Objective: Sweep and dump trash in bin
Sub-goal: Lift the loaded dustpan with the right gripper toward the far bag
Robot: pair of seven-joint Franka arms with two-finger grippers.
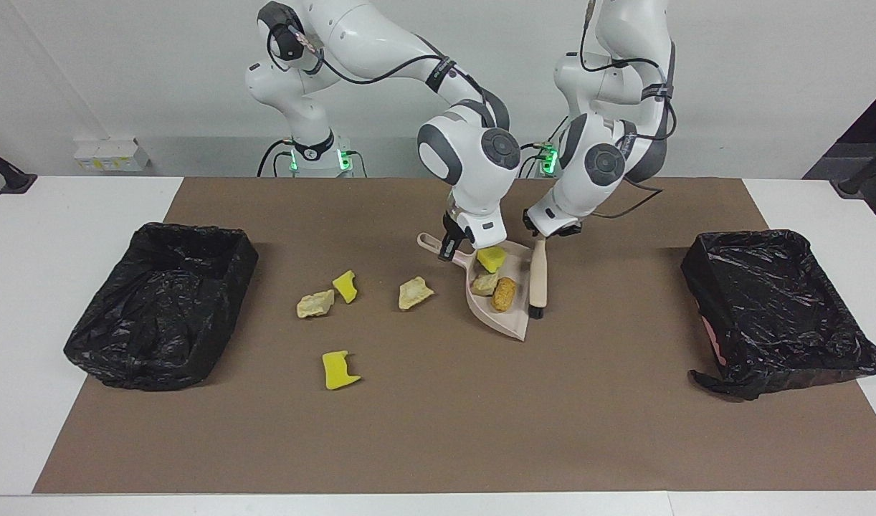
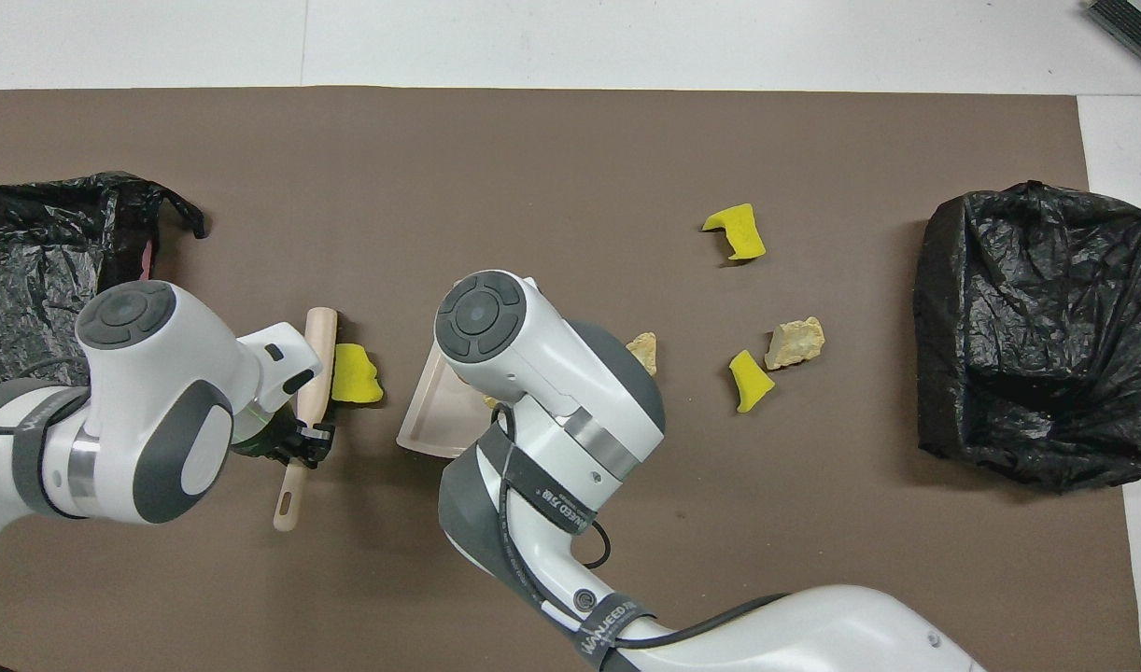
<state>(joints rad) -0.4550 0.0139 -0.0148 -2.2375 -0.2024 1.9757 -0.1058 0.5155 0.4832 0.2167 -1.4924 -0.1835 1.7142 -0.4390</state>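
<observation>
Beige dustpan [image 1: 513, 319] holding three trash chunks [image 1: 491, 259]

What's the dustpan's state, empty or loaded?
Loaded: the dustpan holds at least a beige lump and an orange-brown lump, seen in the facing view.

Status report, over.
Left gripper shut on brush, right gripper shut on dustpan. Four trash chunks loose toward right arm's end. Dustpan mouth faces away from them.

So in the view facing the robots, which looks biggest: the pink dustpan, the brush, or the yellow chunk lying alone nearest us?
1. dustpan
2. brush
3. yellow chunk
</observation>
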